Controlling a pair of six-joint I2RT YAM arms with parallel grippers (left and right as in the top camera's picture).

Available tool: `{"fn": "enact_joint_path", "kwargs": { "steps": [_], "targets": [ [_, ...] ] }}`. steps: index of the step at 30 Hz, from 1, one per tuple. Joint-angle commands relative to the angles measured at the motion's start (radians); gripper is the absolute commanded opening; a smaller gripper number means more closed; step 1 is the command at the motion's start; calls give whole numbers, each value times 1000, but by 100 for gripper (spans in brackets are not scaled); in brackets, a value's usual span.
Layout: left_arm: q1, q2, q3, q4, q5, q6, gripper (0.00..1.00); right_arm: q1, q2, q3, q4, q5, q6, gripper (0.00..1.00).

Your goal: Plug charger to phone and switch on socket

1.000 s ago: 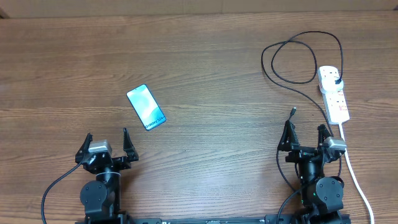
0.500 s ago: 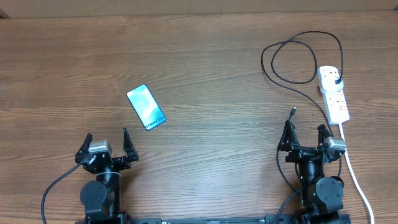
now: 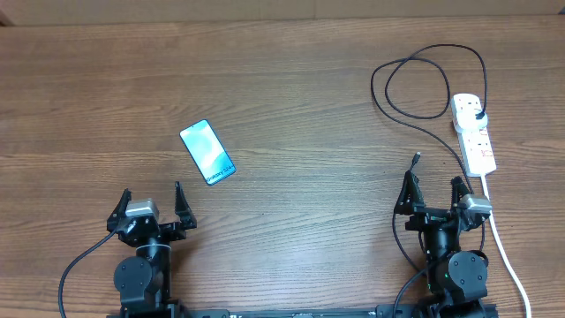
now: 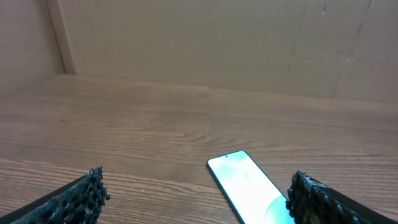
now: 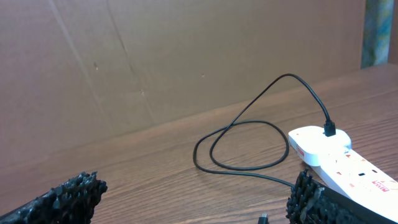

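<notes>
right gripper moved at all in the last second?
No. In the overhead view the right gripper sits in the same spot, just below the charger's connector tip and below-left of the socket, with its jaws open.

The phone [image 3: 208, 152], slim with a black edge and a lit blue-teal screen, lies flat and face up at about 9 o'clock on the counter [image 3: 291, 88], its long axis running from 11 to 5 o'clock. The socket [image 3: 474, 134], a white strip with small red markings, lies at 3 o'clock, nearly lengthwise from 12 to 6, its thick white lead leaving the 6 o'clock end. The charger [image 3: 372, 81] has its black plug [image 3: 478, 115] seated in the outlet at the 12 o'clock end, its thin black cable looping out toward 10 o'clock, its connector tip [image 3: 415, 159] lying loose at 8 o'clock of the strip, well apart from the phone.
</notes>
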Motion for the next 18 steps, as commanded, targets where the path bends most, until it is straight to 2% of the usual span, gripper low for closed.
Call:
{"fn": "enact_joint_path", "kwargs": {
  "steps": [1, 18],
  "targets": [
    [-4, 3, -4, 2, 11, 23, 100, 8, -2, -10, 5, 14, -3, 100],
    [-4, 3, -4, 2, 11, 23, 100, 8, -2, -10, 5, 14, -3, 100]
  ]
}}
